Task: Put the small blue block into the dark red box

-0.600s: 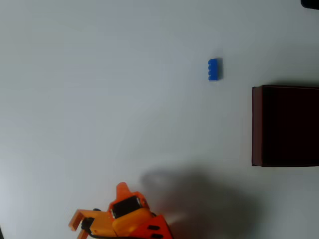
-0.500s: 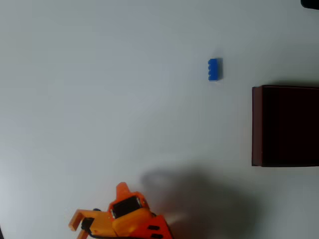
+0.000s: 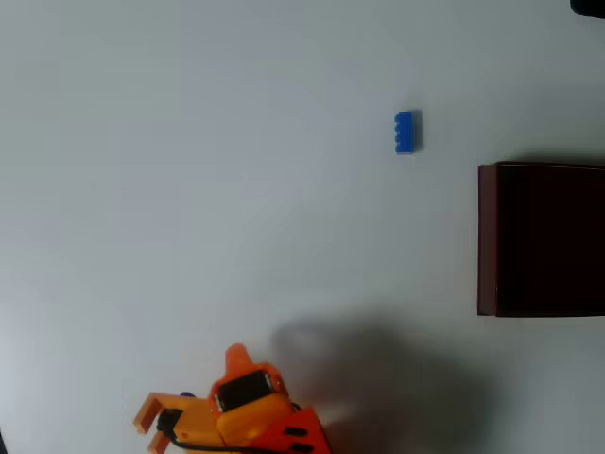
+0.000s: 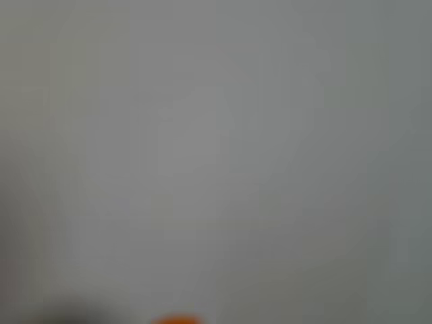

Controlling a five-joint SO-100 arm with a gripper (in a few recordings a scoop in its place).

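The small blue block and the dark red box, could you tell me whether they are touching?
Apart. In the overhead view, bare white table shows between the small blue block and the dark red box.

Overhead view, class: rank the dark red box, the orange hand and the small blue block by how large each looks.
1. dark red box, though the frame crops it.
2. orange hand, also partly cropped and perhaps nearer the camera.
3. small blue block, clearly smallest.

orange arm [image 3: 241, 416] low at the overhead view's bottom edge; tool state unclear.
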